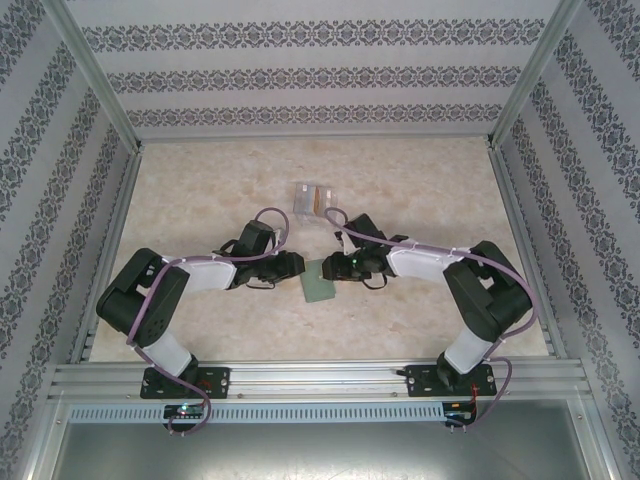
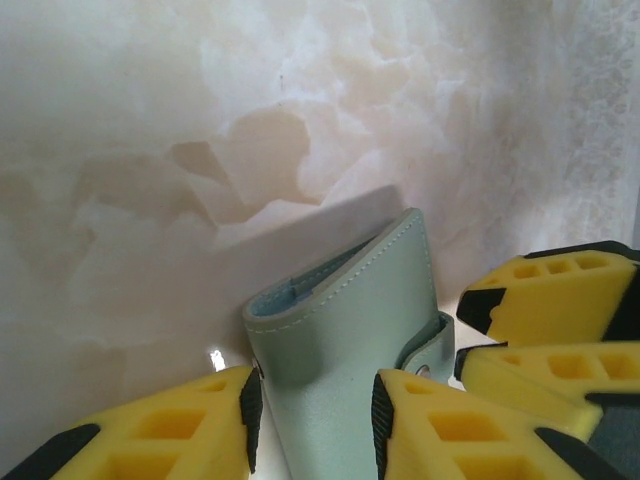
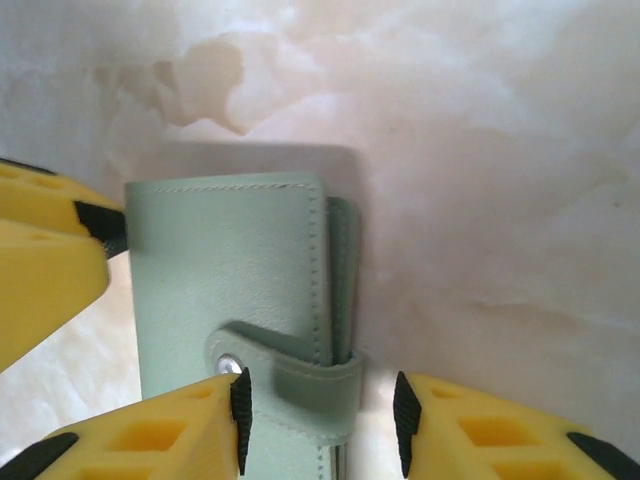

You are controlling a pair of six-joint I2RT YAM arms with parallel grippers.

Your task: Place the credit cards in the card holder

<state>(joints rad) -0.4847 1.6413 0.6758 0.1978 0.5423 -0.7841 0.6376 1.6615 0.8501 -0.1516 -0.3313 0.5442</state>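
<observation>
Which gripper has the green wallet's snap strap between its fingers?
The right gripper: the snap strap of the sage-green folded wallet lies between its fingers; the left gripper straddles the wallet body.

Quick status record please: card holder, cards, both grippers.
card holder: closed, flat on table, strap snapped
credit cards: appear to sit in clear stand, behind the holder
left gripper: fingers flank the holder, grip unclear
right gripper: jaws open, straddling the strap
</observation>
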